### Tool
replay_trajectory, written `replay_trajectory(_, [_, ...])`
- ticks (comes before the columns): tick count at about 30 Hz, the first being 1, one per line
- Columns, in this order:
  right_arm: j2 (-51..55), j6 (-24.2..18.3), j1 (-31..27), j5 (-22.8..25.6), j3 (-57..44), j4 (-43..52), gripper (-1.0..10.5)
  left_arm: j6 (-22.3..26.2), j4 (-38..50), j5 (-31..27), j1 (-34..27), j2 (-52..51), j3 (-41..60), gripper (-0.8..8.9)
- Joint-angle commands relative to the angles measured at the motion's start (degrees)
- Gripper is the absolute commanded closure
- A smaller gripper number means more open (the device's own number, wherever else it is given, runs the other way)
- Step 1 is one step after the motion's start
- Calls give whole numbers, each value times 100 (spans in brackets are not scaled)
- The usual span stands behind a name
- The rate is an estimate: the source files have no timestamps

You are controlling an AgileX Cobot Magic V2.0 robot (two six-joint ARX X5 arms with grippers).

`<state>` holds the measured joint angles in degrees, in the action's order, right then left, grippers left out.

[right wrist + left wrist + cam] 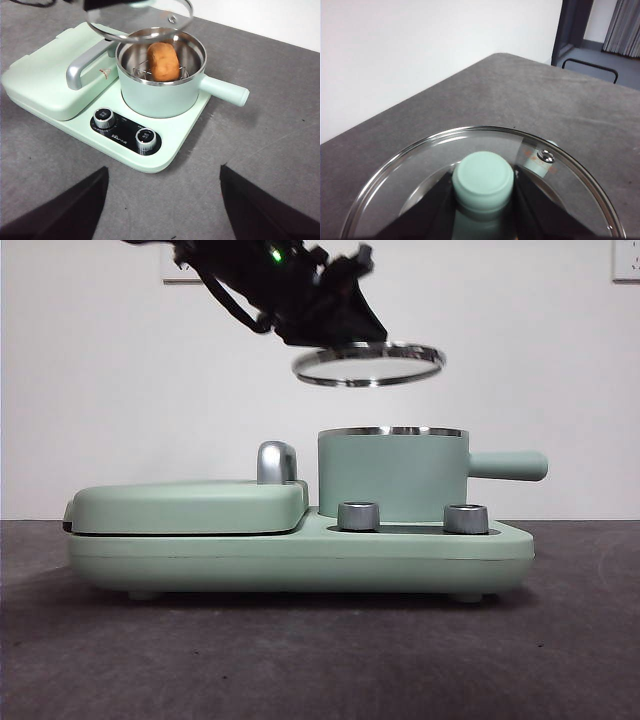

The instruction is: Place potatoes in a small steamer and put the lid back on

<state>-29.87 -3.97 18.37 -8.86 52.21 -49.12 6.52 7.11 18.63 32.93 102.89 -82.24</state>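
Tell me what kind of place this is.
Probably a lab or test room, not a kitchen: a mint-green cooking appliance sits on a dark grey felt-like tabletop before a bare white wall, with a doorway beyond.

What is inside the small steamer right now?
One bread roll lies on a wire rack inside the small steamer. The lid, held by the left gripper, hangs above. The pot's floor under the rack is hidden.

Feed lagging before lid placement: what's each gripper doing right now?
Left gripper: shut on the glass lid by its knob, above the steamer.
Right gripper: open, holding nothing.
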Motion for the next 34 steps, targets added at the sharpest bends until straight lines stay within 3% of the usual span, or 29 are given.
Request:
replay_trajectory(1, [-35, 98, 20, 11, 28, 20, 600, 188, 345, 22, 70, 262, -308, 800])
replay_trajectory(11, [-37, 98, 20, 103, 28, 22, 600, 190, 844, 20, 90, 774, -361, 801])
replay_trajectory(34, [-37, 216, 20, 308, 28, 22, 600, 192, 852, 26, 125, 1075, -363, 801])
